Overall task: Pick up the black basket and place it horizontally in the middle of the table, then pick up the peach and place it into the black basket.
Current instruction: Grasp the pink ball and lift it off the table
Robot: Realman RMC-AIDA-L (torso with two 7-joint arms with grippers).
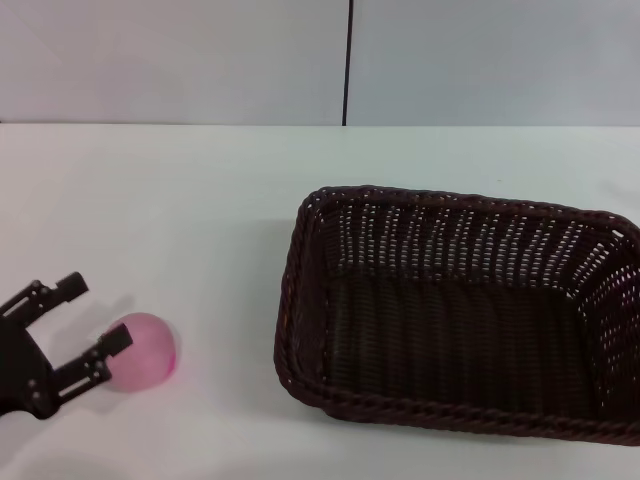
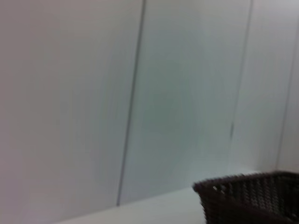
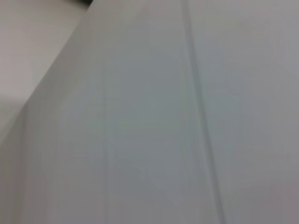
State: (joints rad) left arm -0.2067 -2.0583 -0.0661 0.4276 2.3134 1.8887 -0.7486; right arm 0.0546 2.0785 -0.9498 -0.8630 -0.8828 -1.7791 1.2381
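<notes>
The black basket (image 1: 460, 310) is a large dark woven wicker basket. It lies flat with its long side across the white table (image 1: 180, 200), right of centre, and it is empty. Its rim also shows in the left wrist view (image 2: 247, 193). The peach (image 1: 145, 352) is a small pink ball on the table at the front left. My left gripper (image 1: 95, 315) is open just left of the peach, with one finger (image 1: 110, 345) above it and the other apart from it. My right gripper is out of view.
A pale wall with a dark vertical seam (image 1: 349, 60) stands behind the table's far edge. The right wrist view shows only wall panels.
</notes>
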